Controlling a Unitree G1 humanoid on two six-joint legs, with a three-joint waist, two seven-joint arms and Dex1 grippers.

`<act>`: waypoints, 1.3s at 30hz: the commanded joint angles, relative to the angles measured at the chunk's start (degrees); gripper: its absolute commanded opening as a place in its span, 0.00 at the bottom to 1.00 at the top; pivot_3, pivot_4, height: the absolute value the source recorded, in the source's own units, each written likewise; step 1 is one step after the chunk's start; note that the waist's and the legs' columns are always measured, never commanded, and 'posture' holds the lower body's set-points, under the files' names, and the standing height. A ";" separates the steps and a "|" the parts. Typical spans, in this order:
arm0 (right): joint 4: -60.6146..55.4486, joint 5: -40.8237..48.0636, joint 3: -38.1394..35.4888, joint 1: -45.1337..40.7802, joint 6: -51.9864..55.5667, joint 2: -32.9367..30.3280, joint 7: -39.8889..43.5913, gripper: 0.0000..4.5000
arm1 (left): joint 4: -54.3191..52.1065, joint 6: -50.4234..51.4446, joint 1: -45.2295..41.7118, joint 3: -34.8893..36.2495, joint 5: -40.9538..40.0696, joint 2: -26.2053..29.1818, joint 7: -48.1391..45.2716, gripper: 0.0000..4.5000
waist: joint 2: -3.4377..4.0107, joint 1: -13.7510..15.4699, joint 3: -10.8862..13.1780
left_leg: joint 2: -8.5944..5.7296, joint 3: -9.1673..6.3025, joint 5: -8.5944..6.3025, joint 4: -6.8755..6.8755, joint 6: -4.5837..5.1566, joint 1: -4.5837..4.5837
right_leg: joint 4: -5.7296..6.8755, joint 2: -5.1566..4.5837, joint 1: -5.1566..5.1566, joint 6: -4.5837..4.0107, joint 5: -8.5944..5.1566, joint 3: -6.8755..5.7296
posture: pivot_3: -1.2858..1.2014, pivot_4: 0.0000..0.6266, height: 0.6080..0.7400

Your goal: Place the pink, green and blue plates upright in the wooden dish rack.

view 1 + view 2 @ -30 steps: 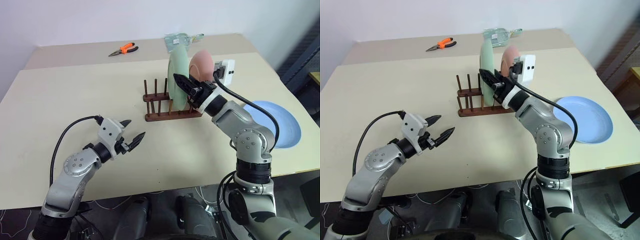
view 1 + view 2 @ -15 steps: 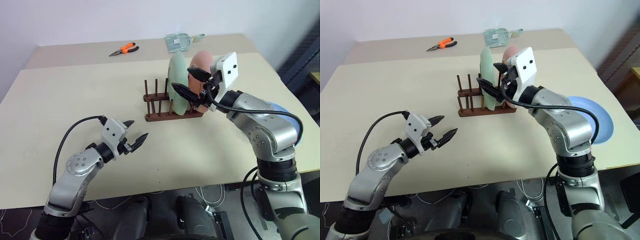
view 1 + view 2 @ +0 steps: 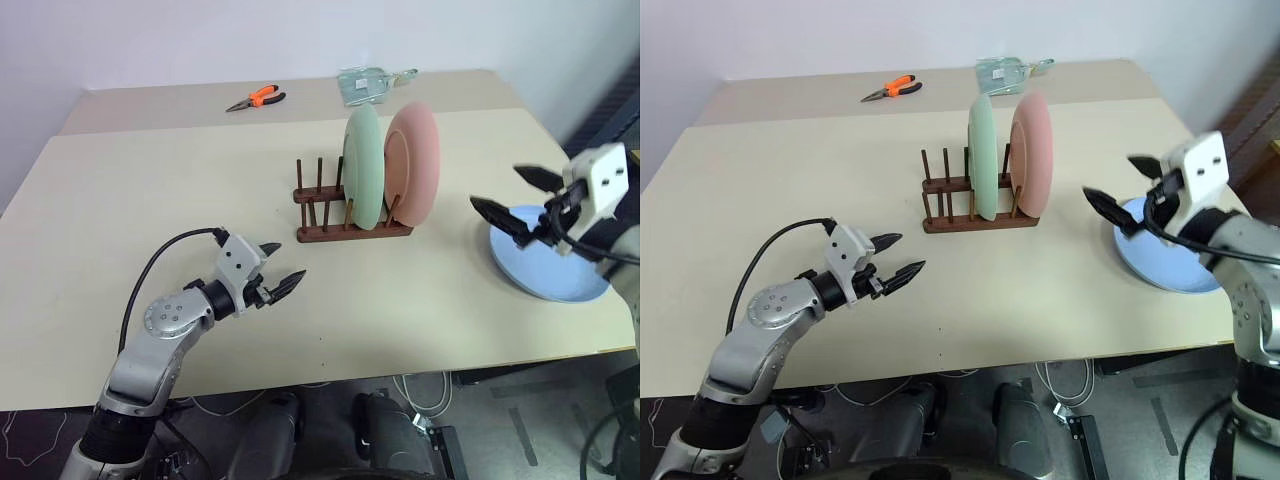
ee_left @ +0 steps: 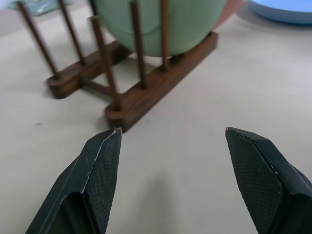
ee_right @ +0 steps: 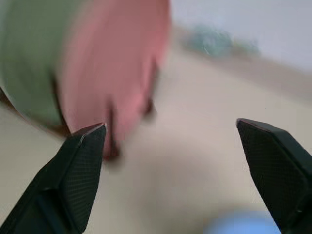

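Note:
The green plate and the pink plate stand upright side by side in the wooden dish rack near the table's middle. The blue plate lies flat near the table's right edge. My right gripper hovers open and empty over the blue plate's near-left side, right of the rack. My left gripper is open and empty, low over the table in front-left of the rack, pointing toward it. The left wrist view shows the wooden dish rack close ahead with the green plate in it.
Orange-handled pliers lie at the table's far side, and a clear dustpan lies behind the rack. The table has open surface left of the rack. The blue plate sits near the table's right front corner.
My right gripper let go of the green plate, opened wide and swung right, away from the rack to above the blue plate. The green plate now stands in the rack. The left gripper stayed put.

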 commanded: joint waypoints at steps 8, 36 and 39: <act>12.44 -21.81 13.47 1.88 -6.09 1.80 -12.84 0.88 | -0.05 -1.71 -1.29 -0.61 0.90 -1.08 -1.18 0.77 | 0.11 0.09 -0.06 | 0.02 0.17 0.00 0.08 0.01 0.04 | 0.06 0.00 0.00 -0.12 -0.06 0.09 | 0.52 0.24 1.00; -15.14 50.12 5.26 -38.19 6.14 32.12 -30.24 0.01 | 15.65 -19.20 -0.56 10.84 10.03 -0.74 9.67 0.77 | 0.38 -0.67 -0.03 | 0.03 0.18 -0.15 0.28 0.22 -0.01 | 0.06 0.02 -0.02 -0.03 0.03 0.26 | 0.52 0.24 1.00; -13.94 55.41 9.01 -39.57 5.72 39.67 -36.53 0.01 | 16.45 -20.47 -0.13 11.29 10.62 -0.75 10.38 0.77 | 0.41 -1.43 -0.07 | 0.11 0.25 -0.14 0.15 0.21 0.00 | 0.28 0.08 -0.24 -0.01 0.06 0.37 | 0.52 0.24 1.00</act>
